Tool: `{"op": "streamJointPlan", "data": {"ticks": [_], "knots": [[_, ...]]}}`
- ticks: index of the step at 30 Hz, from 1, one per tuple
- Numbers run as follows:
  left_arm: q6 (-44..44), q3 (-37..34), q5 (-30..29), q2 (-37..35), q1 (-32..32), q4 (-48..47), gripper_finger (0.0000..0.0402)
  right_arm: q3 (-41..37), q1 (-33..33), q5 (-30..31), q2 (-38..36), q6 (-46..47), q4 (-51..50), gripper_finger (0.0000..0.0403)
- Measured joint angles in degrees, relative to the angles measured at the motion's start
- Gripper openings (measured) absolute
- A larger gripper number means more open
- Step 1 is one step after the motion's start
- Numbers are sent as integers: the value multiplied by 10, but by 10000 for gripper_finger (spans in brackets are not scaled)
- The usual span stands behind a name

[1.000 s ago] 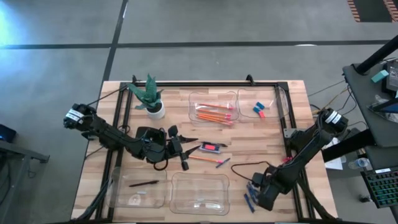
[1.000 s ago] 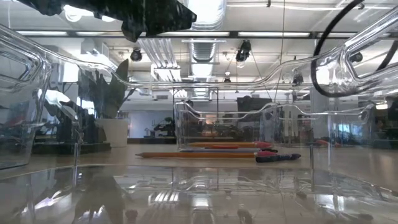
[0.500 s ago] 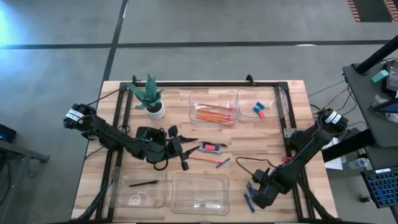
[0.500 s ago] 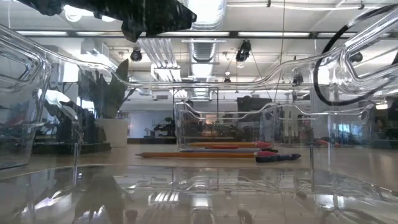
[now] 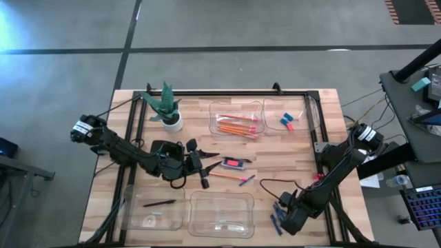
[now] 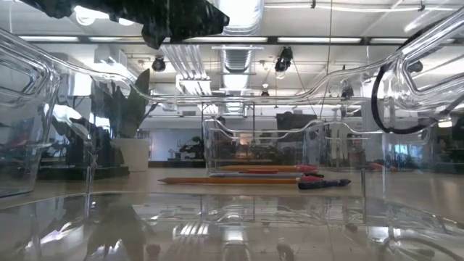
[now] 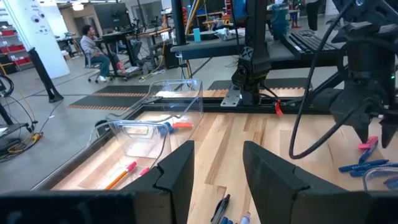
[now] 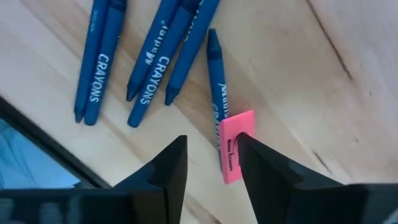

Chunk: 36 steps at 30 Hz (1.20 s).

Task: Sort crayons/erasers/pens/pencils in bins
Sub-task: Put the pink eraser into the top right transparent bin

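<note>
1. We see blue crayons (image 8: 155,59) lying loose on the tabletop, one touching a pink eraser (image 8: 235,146).
2. We see orange pencils (image 5: 238,127) lying in a far clear bin (image 5: 215,109).
3. We see two erasers (image 5: 287,122) in the neighbouring bin.

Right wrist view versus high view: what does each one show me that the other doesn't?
Only the right wrist view shows a pink eraser lying on the table beside a crayon, in front of the open right gripper. Only the high view shows the four bins, the plant, the pencils and the left gripper, open mid-table. Both show the loose blue crayons on the wood.
</note>
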Motion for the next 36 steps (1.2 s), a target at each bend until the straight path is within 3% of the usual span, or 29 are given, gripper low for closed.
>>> {"op": "streamJointPlan", "data": {"ticks": [8, 29, 36], "knots": [[0, 0, 0, 0, 0, 0, 125, 0, 1, 0, 5, -16, -42, 123], [0, 0, 0, 0, 0, 0, 125, -41, 1, -24, 4, -32, -24, 122], [0, 0, 0, 0, 0, 0, 125, -42, 1, -25, 4, -31, -24, 80]]}}
